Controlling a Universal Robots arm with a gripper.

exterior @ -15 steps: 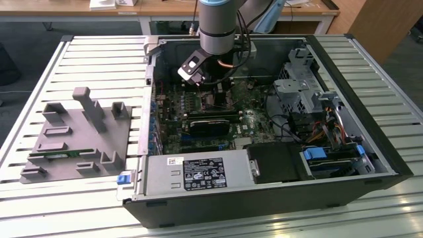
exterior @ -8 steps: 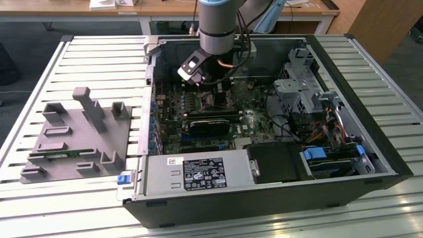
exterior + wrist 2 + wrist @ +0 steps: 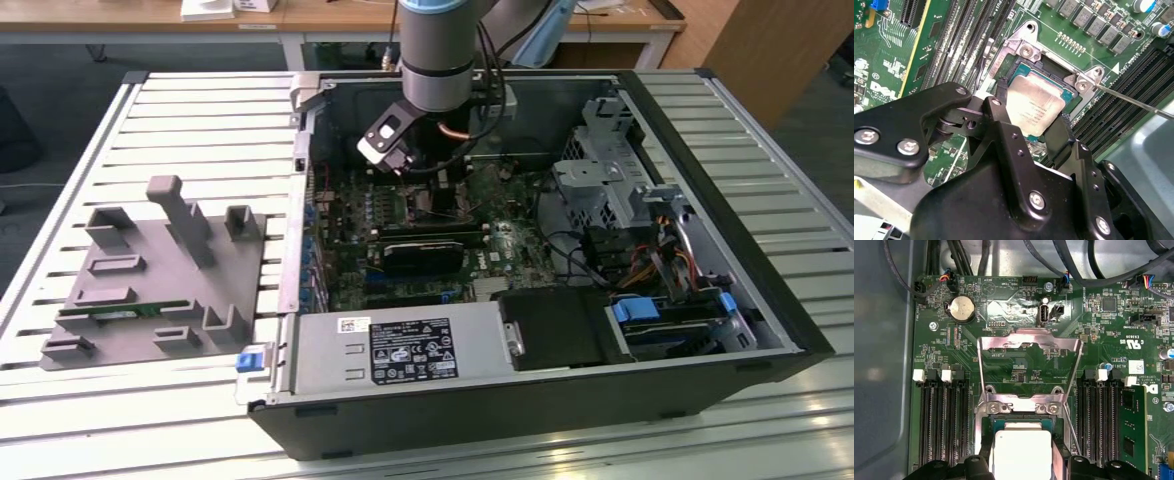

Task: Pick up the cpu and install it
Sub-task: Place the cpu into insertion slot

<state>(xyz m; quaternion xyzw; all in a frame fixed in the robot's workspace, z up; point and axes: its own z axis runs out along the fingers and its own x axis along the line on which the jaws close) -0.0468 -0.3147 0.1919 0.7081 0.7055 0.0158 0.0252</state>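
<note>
The cpu, a flat square chip with a pale silver top, sits low in the open socket on the green motherboard. In the first wrist view the cpu lies just below the socket's raised metal load plate. My gripper has one black finger against each of two opposite sides of the chip and is shut on it. Whether the chip rests fully on the socket I cannot tell. In the exterior view the gripper is down inside the open computer case, over the board's upper middle.
The socket's thin lever sticks out sideways. A memory stick stands in a slot beside the socket. The power supply and drive cage crowd the case. A grey fixture lies at the exterior view's left.
</note>
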